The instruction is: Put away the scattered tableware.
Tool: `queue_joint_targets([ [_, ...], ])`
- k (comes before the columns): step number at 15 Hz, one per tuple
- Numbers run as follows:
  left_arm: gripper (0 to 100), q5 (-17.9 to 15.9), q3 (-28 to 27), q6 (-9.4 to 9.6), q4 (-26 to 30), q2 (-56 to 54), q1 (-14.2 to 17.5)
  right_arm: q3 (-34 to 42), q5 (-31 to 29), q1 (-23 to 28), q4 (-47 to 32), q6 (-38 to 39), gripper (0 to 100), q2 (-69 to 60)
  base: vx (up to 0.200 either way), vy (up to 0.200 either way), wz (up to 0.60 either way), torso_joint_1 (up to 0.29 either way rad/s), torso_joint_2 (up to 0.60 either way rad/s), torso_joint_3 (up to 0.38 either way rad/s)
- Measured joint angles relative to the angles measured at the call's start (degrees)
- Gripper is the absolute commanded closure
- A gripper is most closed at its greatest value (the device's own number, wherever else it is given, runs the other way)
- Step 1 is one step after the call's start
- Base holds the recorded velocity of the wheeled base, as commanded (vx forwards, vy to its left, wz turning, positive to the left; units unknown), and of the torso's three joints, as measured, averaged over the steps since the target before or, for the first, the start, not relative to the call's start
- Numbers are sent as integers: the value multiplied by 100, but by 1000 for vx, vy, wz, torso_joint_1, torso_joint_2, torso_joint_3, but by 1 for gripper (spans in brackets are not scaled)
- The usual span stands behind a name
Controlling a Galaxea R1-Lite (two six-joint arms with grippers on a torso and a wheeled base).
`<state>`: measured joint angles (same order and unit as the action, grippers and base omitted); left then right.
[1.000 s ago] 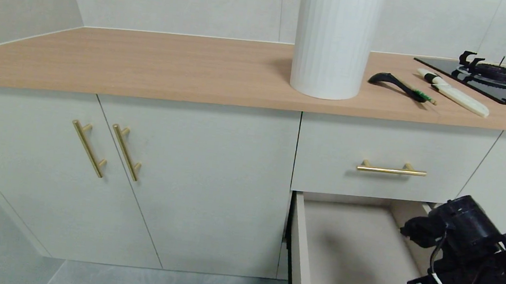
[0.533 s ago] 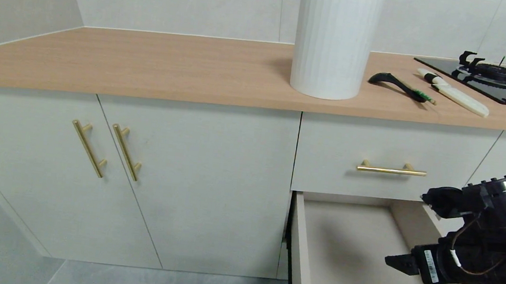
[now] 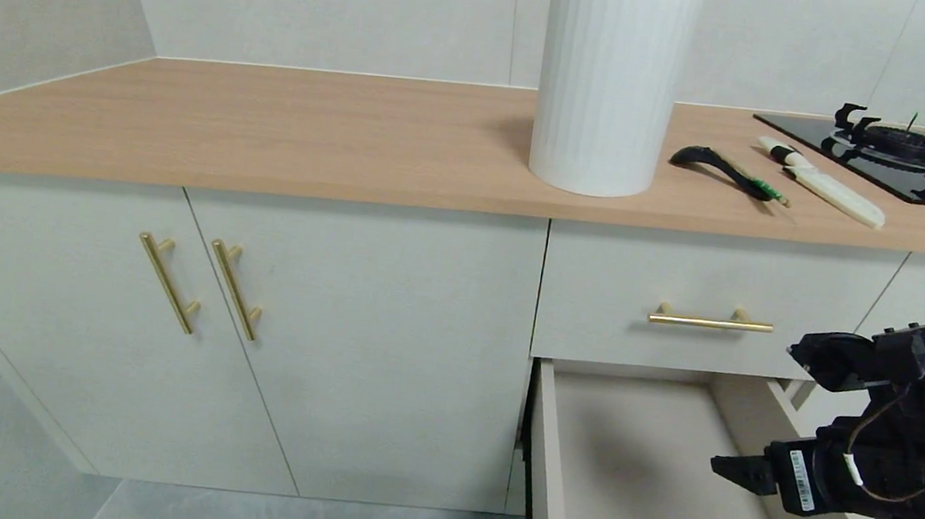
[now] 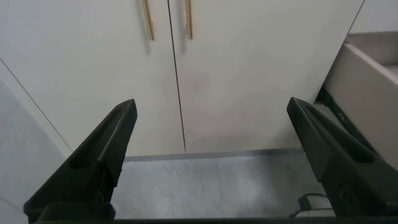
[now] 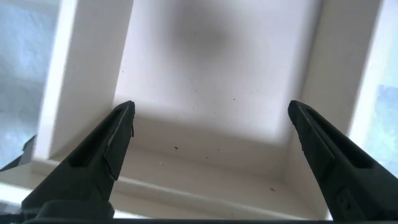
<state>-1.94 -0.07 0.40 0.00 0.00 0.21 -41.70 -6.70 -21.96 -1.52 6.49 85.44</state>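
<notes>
The scattered tableware lies on the counter [image 3: 312, 129], to the right of a white ribbed cylinder [image 3: 613, 85] and left of the hob [image 3: 902, 148]: a black spoon [image 3: 705, 158] with what looks like a thin green-banded stick [image 3: 771, 192] alongside its handle, and just right of them a white knife [image 3: 828, 186]. All lie roughly parallel, with their long axes running from far left to near right. The right gripper [image 3: 755, 406] hangs over the open drawer [image 3: 548, 461], below the closed drawer [image 3: 624, 295], with its fingers spread wide and nothing between them. From there the pieces lie higher and farther away, almost straight beyond it and only slightly to the left. The left gripper [image 4: 211, 137] is also wide open and empty. It sits low, facing the cabinet doors [image 4: 249, 74], well to the left of the drawer. The right arm is therefore clearly the nearer one. A likely next move is to raise it over the counter edge and turn the fingers across a handle's slanted line.
</notes>
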Motion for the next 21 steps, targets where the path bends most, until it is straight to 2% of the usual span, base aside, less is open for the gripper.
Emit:
queue_joint_targets([
  [13,0,2,7,4,2,0,-7,30,-16,-1,-4,-6,0,-44,0,0,0,179,-475,-283],
  [21,0,0,7,2,10,0,-5,-135,-211,35,511,-356,0,-41,0,0,0,25,-51,-31],
])
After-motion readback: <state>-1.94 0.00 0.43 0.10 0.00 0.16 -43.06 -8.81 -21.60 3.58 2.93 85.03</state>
